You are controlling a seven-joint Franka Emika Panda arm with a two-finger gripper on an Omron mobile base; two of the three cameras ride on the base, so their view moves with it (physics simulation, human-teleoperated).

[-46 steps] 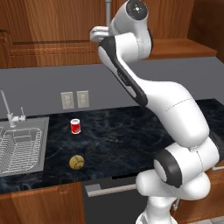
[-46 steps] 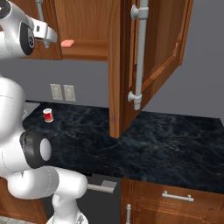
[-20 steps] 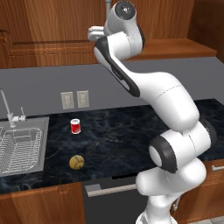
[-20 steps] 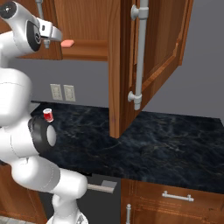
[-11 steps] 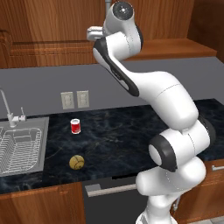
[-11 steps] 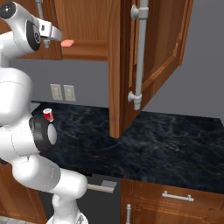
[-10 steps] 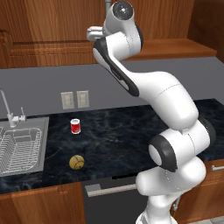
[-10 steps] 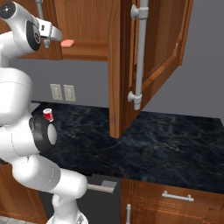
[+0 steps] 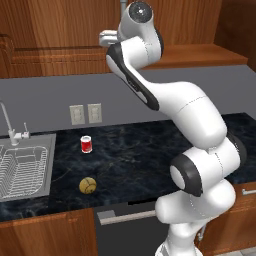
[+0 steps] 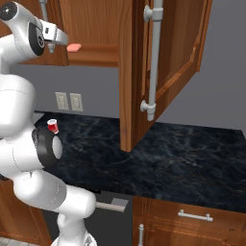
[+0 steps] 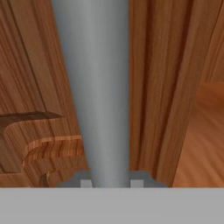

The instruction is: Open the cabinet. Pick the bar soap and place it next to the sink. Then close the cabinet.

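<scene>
A dark marbled counter runs under a grey wall with two pale outlets, and low wooden cupboards sit beneath it. At the left end of the counter lies the steel sink, with a wire rack inside and a thin faucet behind it. A red can stands on the counter just right of the sink, and a yellow-brown ball lies nearer the front edge.

Above the counter hangs the wooden cabinet. Its right door stands swung out toward the room, its long grey bar handle facing forward. Inside, on the shelf, lies the pink bar soap, well up above the counter and far from the sink.

The white arm reaches up to the left door. In the hand view a thick grey handle runs straight up the middle, close to the camera, with the door's raised moulding on its left and the open cabinet's inner floor on its right. The gripper sits right at the base of that bar, one finger tip on each side of it and pressed close against it, so the jaws look narrowed onto the handle. The left door appears closed or barely ajar.
</scene>
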